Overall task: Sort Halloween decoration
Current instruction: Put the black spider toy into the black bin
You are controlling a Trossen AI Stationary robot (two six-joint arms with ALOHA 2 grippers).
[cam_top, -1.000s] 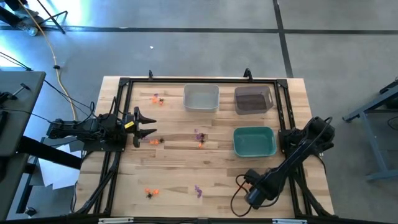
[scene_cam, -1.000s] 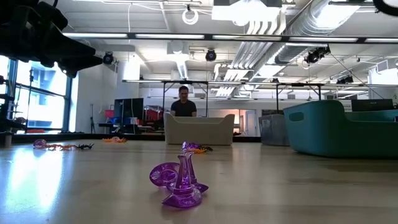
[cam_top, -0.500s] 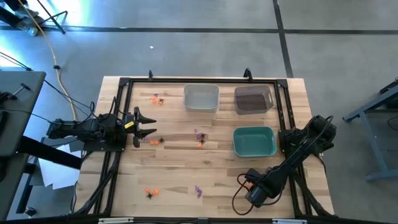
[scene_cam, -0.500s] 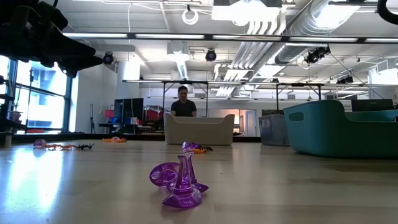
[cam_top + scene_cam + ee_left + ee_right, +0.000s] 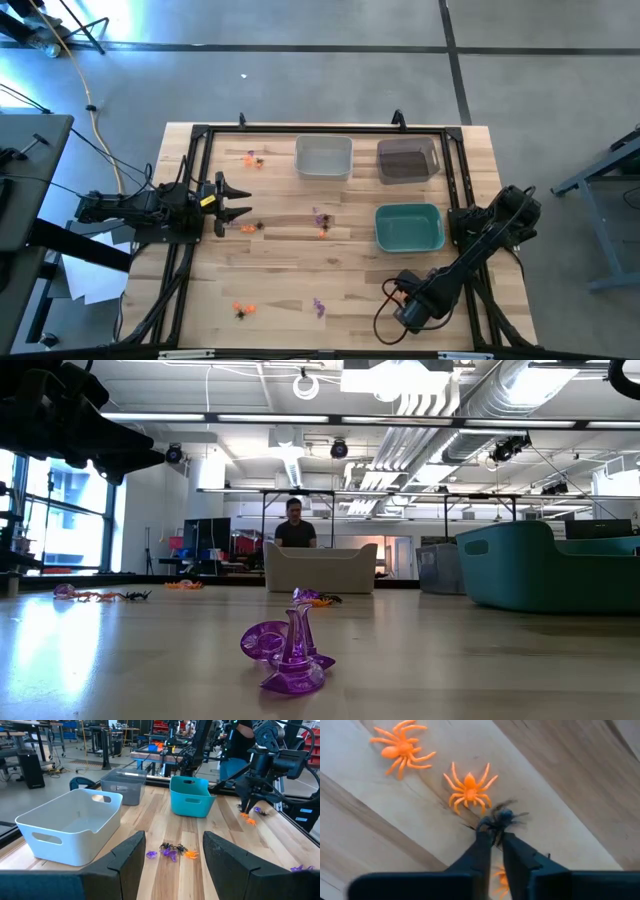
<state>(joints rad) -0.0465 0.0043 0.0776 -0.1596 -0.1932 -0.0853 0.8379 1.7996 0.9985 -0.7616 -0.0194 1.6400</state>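
Observation:
The Halloween decoration is a scatter of tiny spiders and trinkets on the wooden table. In the right wrist view two orange spiders (image 5: 468,787) (image 5: 400,747) lie on the wood beside a black spider (image 5: 503,817). My right gripper (image 5: 493,834) points straight down near the table's front right (image 5: 408,308), shut on the black spider. My left gripper (image 5: 173,840) waits open and level at the table's left edge (image 5: 240,201), holding nothing. My right gripper pinches the black spider by its legs on the side nearest the fingers (image 5: 492,826), between its two fingertips. It comes from above, pointing down. The spider's body sticks out past the tips, low over the wood; whether it is lifted clear I cannot tell.
A white bin (image 5: 323,157) and a dark bin (image 5: 407,160) stand at the far edge, with a teal bin (image 5: 408,227) in front of the dark one. More trinkets lie mid-table (image 5: 320,220), far left (image 5: 252,158) and near the front edge (image 5: 240,308) (image 5: 290,655).

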